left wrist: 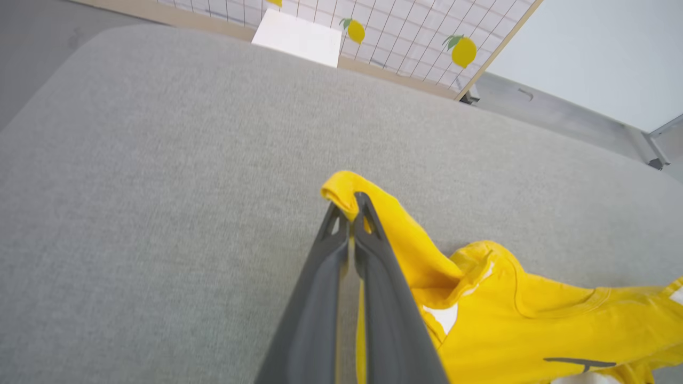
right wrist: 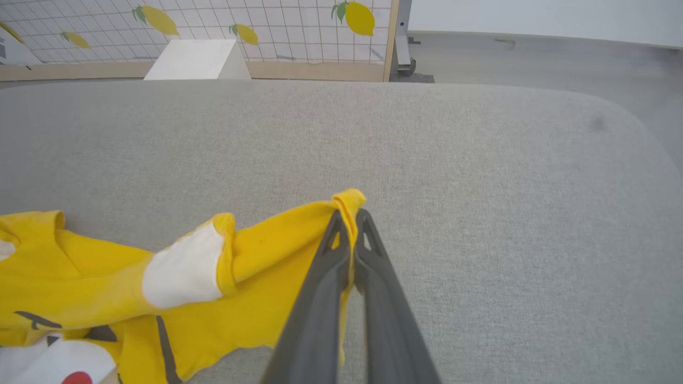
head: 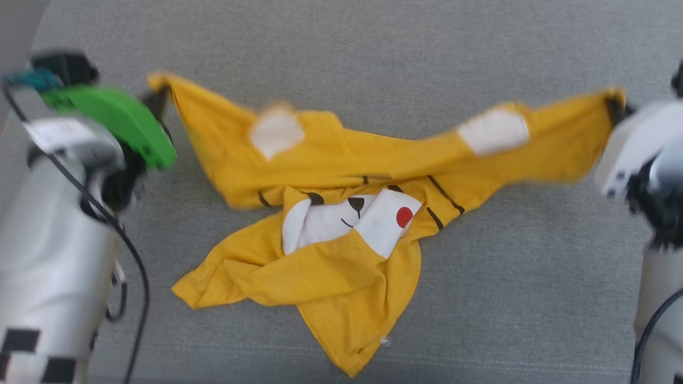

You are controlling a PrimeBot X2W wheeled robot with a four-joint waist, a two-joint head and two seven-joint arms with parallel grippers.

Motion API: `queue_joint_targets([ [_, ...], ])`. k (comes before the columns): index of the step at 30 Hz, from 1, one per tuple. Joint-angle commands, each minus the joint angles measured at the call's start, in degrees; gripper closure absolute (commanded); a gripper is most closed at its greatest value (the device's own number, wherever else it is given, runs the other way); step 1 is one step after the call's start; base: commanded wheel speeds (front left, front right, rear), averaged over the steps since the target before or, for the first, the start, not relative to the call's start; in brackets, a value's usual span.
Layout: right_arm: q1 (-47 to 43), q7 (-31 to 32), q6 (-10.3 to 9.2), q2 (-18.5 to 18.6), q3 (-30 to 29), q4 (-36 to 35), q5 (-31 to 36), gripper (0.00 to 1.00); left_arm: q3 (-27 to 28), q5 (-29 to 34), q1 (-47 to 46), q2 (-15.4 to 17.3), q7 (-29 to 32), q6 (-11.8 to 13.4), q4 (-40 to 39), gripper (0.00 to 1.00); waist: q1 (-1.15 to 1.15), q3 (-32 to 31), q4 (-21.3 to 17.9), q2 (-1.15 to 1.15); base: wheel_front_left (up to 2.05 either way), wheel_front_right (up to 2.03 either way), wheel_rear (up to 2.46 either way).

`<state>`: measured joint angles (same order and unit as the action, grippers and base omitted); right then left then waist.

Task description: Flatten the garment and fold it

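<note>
Left gripper (left wrist: 349,205) pressing together, pinching garment (head: 341,160) corner at left end; right gripper (right wrist: 349,218) pinching opposite right corner likewise. Garment stretching crosswise between both, long axis running left-right, crumpled middle lying toward robot on grey worktop (head: 533,298).

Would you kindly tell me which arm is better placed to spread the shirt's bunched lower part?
Probably left: the garment lies bunched nearer the left tool than the right tool, though both grip corners.
</note>
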<state>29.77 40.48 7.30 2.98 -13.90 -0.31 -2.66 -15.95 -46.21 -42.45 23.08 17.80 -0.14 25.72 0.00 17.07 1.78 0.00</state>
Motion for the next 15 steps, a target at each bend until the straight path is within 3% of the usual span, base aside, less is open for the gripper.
queue_joint_targets([
  [1, 3.2, 0.9, 0.19, 0.8, 0.5, -0.4, 0.4, 1.00, 0.8, -0.3, -3.0, 0.1, -0.8, -0.3, -0.4, 1.00, 0.00, -0.5, -0.6, 0.00, 0.00, 0.00, 0.00],
  [7, 19.5, 5.0, 0.19, 2.7, 2.6, 3.2, -1.5, 1.00, 1.9, 3.0, -15.7, 2.6, -1.9, 1.4, 0.2, 1.00, 0.00, -0.1, -2.7, 0.00, 0.00, 0.00, 0.00],
  [11, 32.3, 5.2, 0.19, 1.0, -1.5, 9.4, 0.5, 1.00, 2.7, 5.0, -24.8, 4.1, -1.3, 4.1, 2.8, 1.00, 0.00, 1.5, -4.7, 0.00, 0.00, 0.00, 0.00],
  [15, 45.2, 1.4, 0.19, 0.0, -6.5, 14.6, 4.2, 1.00, 2.7, 8.0, -33.7, 5.2, -3.0, 5.7, 4.1, 1.00, 0.00, 3.9, -6.0, 0.00, 0.00, 0.00, 0.00],
])
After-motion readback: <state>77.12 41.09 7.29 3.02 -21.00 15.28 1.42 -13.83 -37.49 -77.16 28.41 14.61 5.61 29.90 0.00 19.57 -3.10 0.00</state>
